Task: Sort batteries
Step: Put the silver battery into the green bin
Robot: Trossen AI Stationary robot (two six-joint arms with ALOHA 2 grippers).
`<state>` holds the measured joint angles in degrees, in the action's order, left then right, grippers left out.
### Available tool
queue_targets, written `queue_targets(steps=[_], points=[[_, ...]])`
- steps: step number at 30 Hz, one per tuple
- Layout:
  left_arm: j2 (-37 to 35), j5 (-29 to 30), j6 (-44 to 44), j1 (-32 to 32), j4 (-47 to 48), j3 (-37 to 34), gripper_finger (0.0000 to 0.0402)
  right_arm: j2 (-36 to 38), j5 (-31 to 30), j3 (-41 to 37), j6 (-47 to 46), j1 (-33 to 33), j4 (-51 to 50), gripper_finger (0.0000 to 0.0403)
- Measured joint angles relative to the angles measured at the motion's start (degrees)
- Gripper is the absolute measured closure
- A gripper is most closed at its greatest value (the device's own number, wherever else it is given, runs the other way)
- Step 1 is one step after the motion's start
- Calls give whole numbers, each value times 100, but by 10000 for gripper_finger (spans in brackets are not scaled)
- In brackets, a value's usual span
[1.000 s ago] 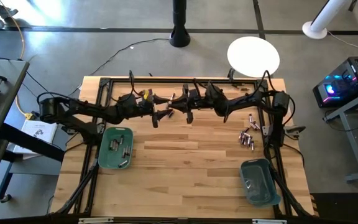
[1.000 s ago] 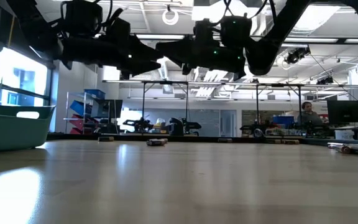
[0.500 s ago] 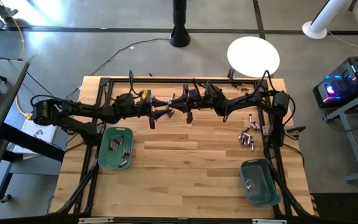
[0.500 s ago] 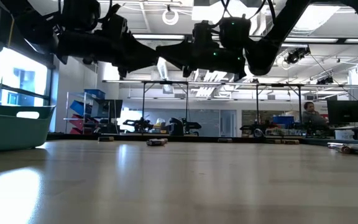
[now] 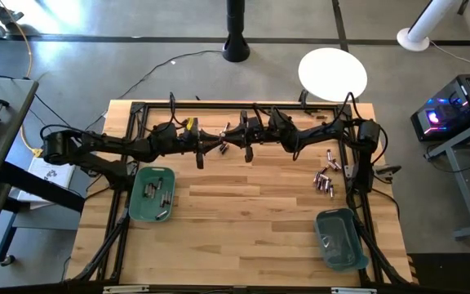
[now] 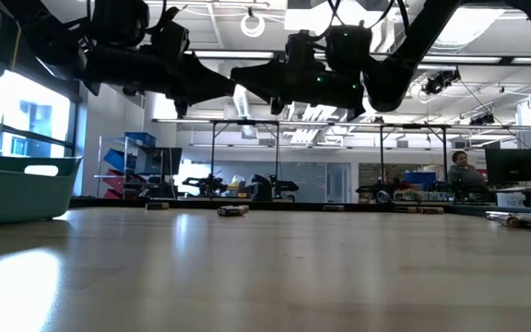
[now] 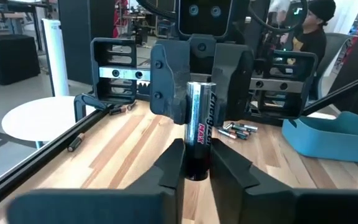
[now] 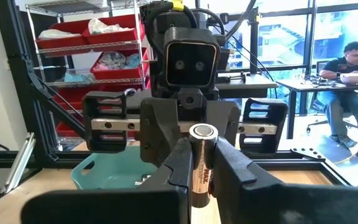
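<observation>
One silvery battery (image 7: 198, 118) with red lettering hangs in the air above the table's far middle, between my two grippers, which face each other tip to tip. My right gripper (image 5: 228, 145) is shut on it from the right. My left gripper (image 5: 216, 148) has its fingers on either side of the battery's other end. More batteries (image 5: 325, 176) lie loose on the table at the right. Others lie in the green bin (image 5: 153, 196) on the left. My left gripper pinches the battery's lower end (image 7: 196, 163) between its two fingers, coming level from the table's left, fingers across the battery. The battery stands upright, clear of the table. My right gripper pinches the battery's other end (image 8: 199, 177) between its two fingers, level from the table's right, fingers across it. One end cap (image 8: 202, 131) sticks up above its fingertips.
A teal bin (image 5: 339, 239) stands at the near right. Two batteries lie on the table under the grippers. Black frame rails (image 5: 141, 122) run along the table's edges. A person (image 6: 457, 169) sits in the room beyond.
My left gripper has moved a little away from the right gripper and has shut its fingers on the free end of the battery held there. The right gripper and the battery have kept still.
</observation>
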<state>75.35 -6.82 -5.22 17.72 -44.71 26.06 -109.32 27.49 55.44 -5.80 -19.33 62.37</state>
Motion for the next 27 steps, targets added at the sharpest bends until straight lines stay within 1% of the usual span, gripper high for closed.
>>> queue_targets(steps=[2, 4, 9, 12, 15, 18, 20, 23, 27], points=[[0, 7, -3, 0, 2, 0, 376, 0, 1, 0, -44, -2, -2, 384], [-2, 5, -4, 0, 0, 0, 376, 0, 1, 0, -93, -2, 0, 376], [-4, -7, -12, 0, 78, 0, 376, 0, -39, 0, -176, 0, -98, 334], [-85, 79, -9, -2, 481, 1, 377, 0, -68, 0, -486, -45, -291, 303], [-330, 397, 29, -80, 1574, 102, 377, 1, -84, 0, -726, -134, -464, 261], [-675, 819, 85, -225, 2888, 332, 377, 5, -88, 0, -717, -220, -482, 220], [-955, 1078, 35, -324, 3849, 498, 377, 29, -82, 0, -601, -310, -473, 200], [-1372, 1392, -344, -568, 5266, 778, 377, 98, -71, 0, -630, -498, -559, 188], [-1899, 1517, -1182, -1083, 7173, 1216, 377, 183, 20, 0, -680, -732, -599, 188]])
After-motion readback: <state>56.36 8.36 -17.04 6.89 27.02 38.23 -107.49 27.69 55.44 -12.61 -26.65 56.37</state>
